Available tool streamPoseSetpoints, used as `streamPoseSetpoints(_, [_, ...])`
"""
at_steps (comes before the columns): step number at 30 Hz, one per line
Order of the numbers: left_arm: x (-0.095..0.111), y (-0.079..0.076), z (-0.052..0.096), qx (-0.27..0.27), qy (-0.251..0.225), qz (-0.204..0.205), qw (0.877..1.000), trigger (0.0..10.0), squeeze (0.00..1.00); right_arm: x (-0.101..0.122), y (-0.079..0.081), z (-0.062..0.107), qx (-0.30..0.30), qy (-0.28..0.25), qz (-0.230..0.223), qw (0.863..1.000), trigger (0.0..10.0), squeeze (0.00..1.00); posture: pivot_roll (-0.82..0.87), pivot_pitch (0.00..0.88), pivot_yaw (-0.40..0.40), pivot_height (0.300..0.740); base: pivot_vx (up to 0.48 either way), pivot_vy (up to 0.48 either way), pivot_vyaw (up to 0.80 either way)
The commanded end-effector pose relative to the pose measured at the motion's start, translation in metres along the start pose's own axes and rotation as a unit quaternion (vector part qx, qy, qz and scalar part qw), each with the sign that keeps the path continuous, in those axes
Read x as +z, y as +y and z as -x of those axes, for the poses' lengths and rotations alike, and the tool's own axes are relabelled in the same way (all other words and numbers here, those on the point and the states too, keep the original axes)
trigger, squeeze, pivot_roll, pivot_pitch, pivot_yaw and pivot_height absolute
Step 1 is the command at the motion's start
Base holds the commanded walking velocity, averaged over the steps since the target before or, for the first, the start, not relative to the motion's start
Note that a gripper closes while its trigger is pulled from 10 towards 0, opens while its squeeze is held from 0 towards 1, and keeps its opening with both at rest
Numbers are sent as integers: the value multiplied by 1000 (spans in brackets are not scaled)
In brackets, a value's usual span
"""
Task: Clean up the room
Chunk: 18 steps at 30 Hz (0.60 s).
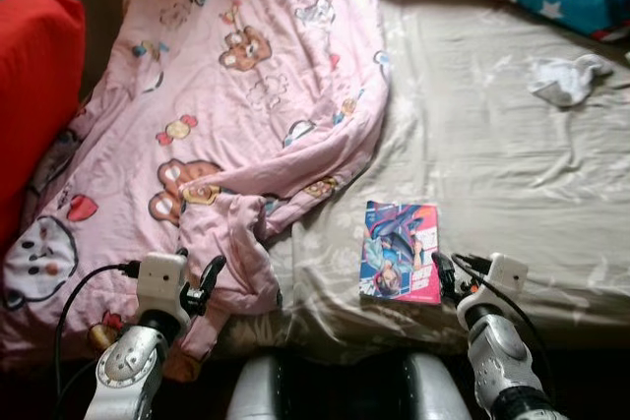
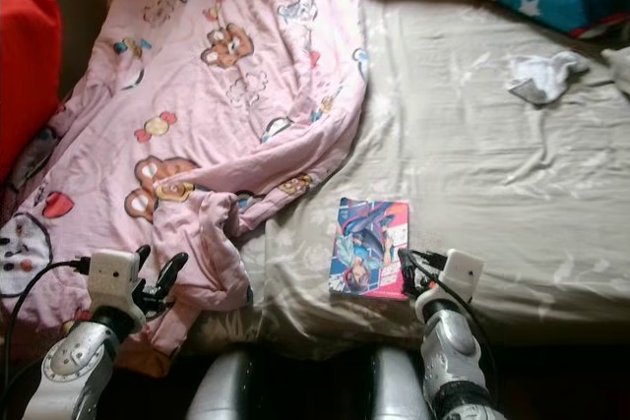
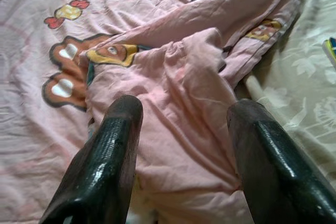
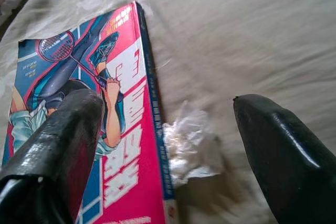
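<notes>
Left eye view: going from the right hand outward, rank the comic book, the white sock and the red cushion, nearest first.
1. The comic book lies on the sheet right beside the right hand, on its inner side.
2. The white sock sits crumpled further up the bed, toward the right.
3. The red cushion is farthest, across the pink blanket at the left edge.

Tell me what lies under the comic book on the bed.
The comic book lies flat on the beige sheet, a crumpled clear wrapper beside its edge. Whatever is directly beneath the cover is hidden.
</notes>
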<state>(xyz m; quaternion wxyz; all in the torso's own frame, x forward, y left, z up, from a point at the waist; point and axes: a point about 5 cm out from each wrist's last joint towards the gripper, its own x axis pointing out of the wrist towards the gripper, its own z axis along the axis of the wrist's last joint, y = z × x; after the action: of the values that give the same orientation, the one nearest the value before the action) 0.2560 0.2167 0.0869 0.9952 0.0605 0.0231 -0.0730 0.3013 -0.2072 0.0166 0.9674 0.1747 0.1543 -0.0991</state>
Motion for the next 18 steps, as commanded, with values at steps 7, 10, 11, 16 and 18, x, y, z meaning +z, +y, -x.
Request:
streamPoseSetpoints(7, [-2,9,24,16,30,0,999,10000,0,-14,-7,1,-53,49,-48,996,10000,0,107,348,143,635,0,0,0])
streamPoseSetpoints(10, [-2,9,30,20,36,0,999,10000,0,-13,-9,1,-60,51,-55,995,10000,0,112,358,141,635,0,0,0])
streamPoseSetpoints(11, [-2,9,31,21,37,1,999,10000,0,-13,-10,0,-62,52,-57,995,10000,0,117,360,141,635,0,0,0])
streamPoseSetpoints(16, [-1,11,39,28,43,-1,999,10000,0,-10,-12,-1,-75,48,-73,993,10000,0,139,371,143,635,0,0,0])
streamPoseSetpoints(18, [0,12,42,31,46,-2,998,10000,0,-10,-12,-1,-77,48,-77,993,2353,0,141,372,143,635,0,0,0])
